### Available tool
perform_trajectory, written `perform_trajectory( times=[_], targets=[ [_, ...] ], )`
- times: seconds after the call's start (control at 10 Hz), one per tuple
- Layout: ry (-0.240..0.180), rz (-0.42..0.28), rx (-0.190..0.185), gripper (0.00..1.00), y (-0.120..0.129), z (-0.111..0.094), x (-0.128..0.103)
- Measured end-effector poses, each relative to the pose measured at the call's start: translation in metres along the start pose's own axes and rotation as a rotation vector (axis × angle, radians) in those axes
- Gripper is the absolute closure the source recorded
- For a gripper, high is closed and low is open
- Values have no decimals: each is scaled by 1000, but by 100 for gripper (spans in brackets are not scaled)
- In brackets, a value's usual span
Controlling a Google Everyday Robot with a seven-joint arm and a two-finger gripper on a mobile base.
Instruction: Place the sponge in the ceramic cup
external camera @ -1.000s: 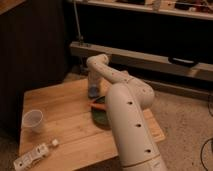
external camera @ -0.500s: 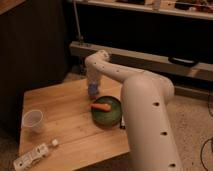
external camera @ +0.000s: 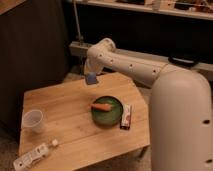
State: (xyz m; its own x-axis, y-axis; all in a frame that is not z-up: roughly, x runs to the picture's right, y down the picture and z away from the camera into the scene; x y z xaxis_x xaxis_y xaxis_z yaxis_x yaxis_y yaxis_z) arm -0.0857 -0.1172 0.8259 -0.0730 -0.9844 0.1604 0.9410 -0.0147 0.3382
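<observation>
The sponge (external camera: 91,78), a small blue-grey pad, hangs in the air above the far edge of the wooden table (external camera: 70,107). My gripper (external camera: 91,74) is shut on it at the end of the white arm, which reaches in from the right. The ceramic cup (external camera: 33,120), plain white and upright, stands near the table's left edge, well to the left of and nearer than the gripper. Nothing shows inside the cup from this angle.
A dark green plate (external camera: 114,116) with an orange carrot-like piece (external camera: 101,106) sits mid-table, below and right of the gripper. A slim wrapped bar (external camera: 126,116) lies beside the plate. A white bottle rests at the front left corner. Dark cabinets stand behind.
The gripper has risen from low over the table's far side, carrying the sponge. The arm's big near link has swung right, uncovering the plate and the table's right side.
</observation>
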Motion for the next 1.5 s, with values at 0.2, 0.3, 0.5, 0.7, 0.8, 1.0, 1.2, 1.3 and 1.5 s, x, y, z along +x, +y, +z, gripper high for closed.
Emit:
perform_trajectory(
  times=[0.2,0.3,0.5,0.7,0.8,1.0,1.2,1.3,1.5],
  targets=[
    [37,-84,149,100,-28,-23,-2],
    [37,-132,265,100,-45,-28,-10],
    [14,-240,500,100,-77,-24,-38],
    [20,-348,649,100,-111,-21,-66],
    [33,-391,690,100,-122,-19,-74],
    [87,-511,784,100,-151,-10,-86],
    [115,-542,820,100,-158,-6,-89],
    [123,-546,836,100,-162,-2,-88],
    [117,-569,881,100,-180,10,-87]
  ],
)
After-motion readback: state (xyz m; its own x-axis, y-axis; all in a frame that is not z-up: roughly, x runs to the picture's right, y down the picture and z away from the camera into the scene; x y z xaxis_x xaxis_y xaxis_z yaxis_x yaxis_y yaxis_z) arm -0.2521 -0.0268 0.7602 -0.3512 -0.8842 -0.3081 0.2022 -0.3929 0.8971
